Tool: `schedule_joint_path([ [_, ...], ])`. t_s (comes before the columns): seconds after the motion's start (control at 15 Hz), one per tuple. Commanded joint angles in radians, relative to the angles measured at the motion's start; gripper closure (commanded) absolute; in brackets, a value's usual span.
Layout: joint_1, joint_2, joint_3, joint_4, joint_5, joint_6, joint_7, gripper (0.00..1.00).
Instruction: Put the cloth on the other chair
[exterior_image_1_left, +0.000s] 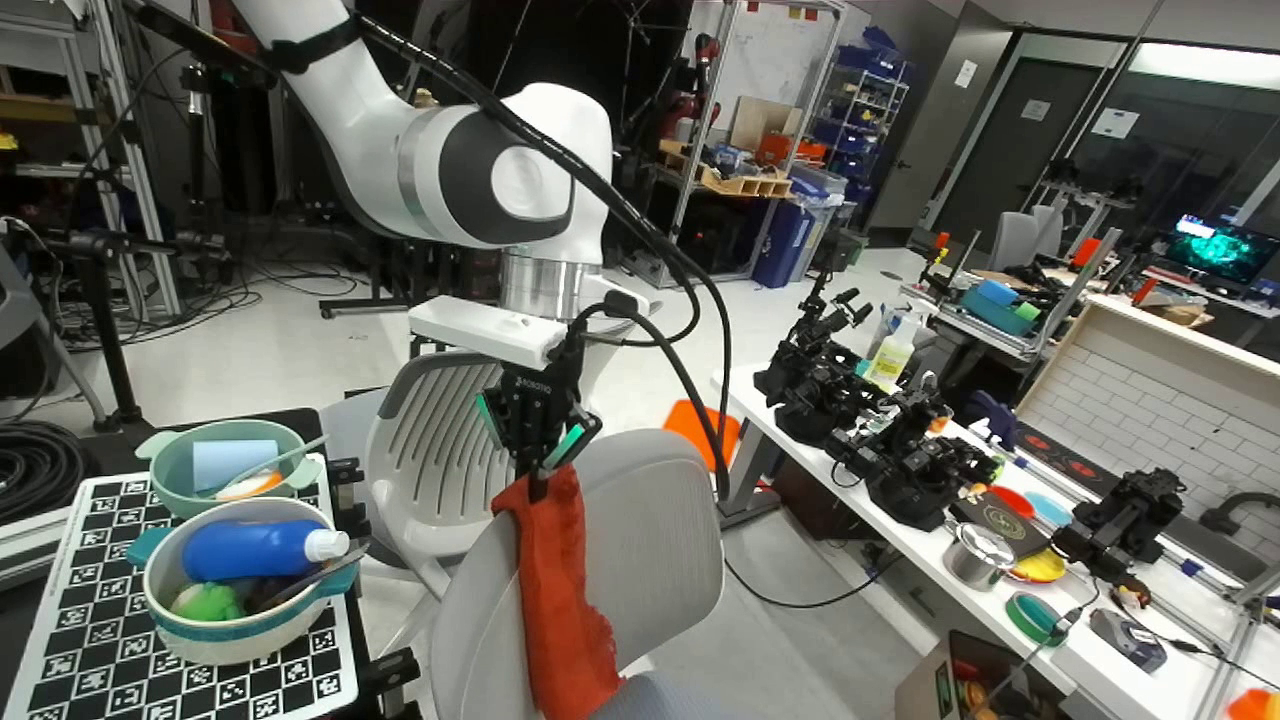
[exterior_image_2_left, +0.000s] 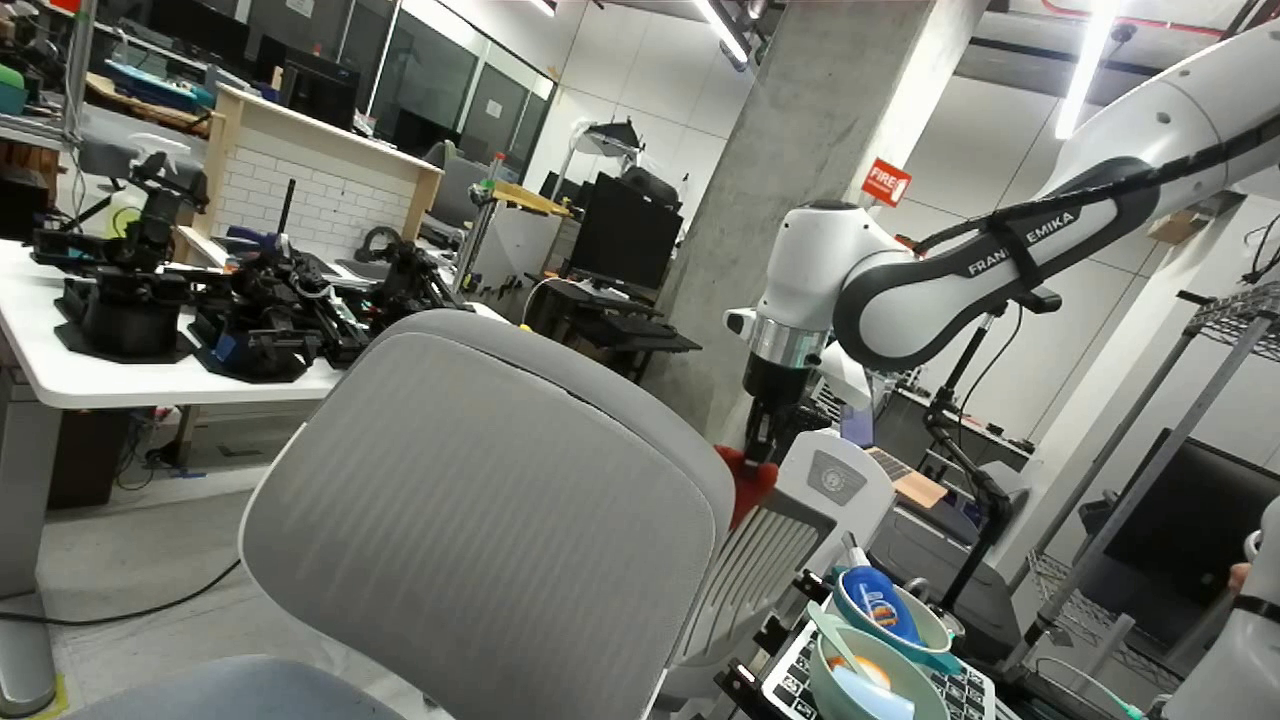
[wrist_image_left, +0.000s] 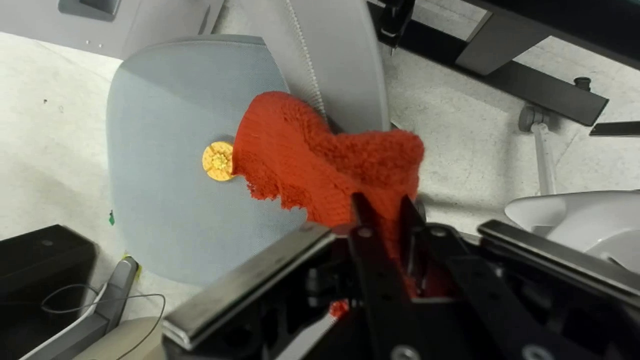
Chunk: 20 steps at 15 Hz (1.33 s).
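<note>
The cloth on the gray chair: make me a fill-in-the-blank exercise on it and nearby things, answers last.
On the gray chair, the cloth hangs along the ____, which rises above the seat.
In the wrist view, the small yellow object on that seat is ____ in outline.
There, the two fingers of the hand flank the ____.
In both exterior views, the bottle in the pot has a ____ body.
Missing words: back; round; cloth; blue.

Sign (exterior_image_2_left: 886, 183) says FIRE, arm (exterior_image_2_left: 910, 305) FRAN… EMIKA, black housing (exterior_image_1_left: 535, 388) apparently ROBOTIQ.
</note>
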Motion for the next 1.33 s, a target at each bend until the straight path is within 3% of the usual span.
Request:
schedule_joint_path([
  [0.0,0.010,-0.129,0.025,0.021,0.021,-0.079,-0.032,0.96],
  [0.2,0.017,-0.185,0.047,0.055,0.017,-0.108,-0.037,0.97],
  [0.6,0.017,-0.289,0.078,0.233,0.020,-0.217,-0.081,0.97],
  [1.27,0.057,-0.209,0.147,0.441,0.013,-0.278,-0.052,0.97],
])
